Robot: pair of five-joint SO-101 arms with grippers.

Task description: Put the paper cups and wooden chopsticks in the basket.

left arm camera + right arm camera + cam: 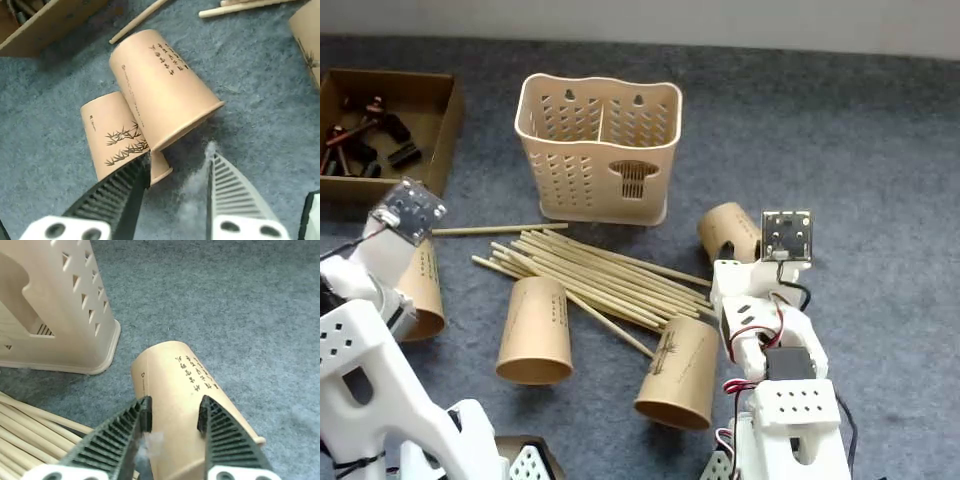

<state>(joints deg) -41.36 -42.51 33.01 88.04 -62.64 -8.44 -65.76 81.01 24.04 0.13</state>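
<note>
**Grippers: both open, each at a paper cup**

My left gripper (pixel 178 157) is open above the grey carpet (pixel 880 150). Its black finger (pixel 125 195) sits just beside the rims of two lying paper cups (pixel 160 90), one overlapping the other. In the high view, a cardboard box (pixel 430 130) bounds this side at 12 o'clock.

My right gripper (pixel 173 412) is open, its jaws straddling a lying cup (pixel 170 370); I cannot tell whether they touch it. From this gripper:
- 3 o'clock: bare carpet.
- 10 o'clock: the basket (pixel 600 150).
- 9 o'clock, beyond the cup: the chopsticks (pixel 600 275).
- 8 o'clock: two lying cups (pixel 534 330).
</note>
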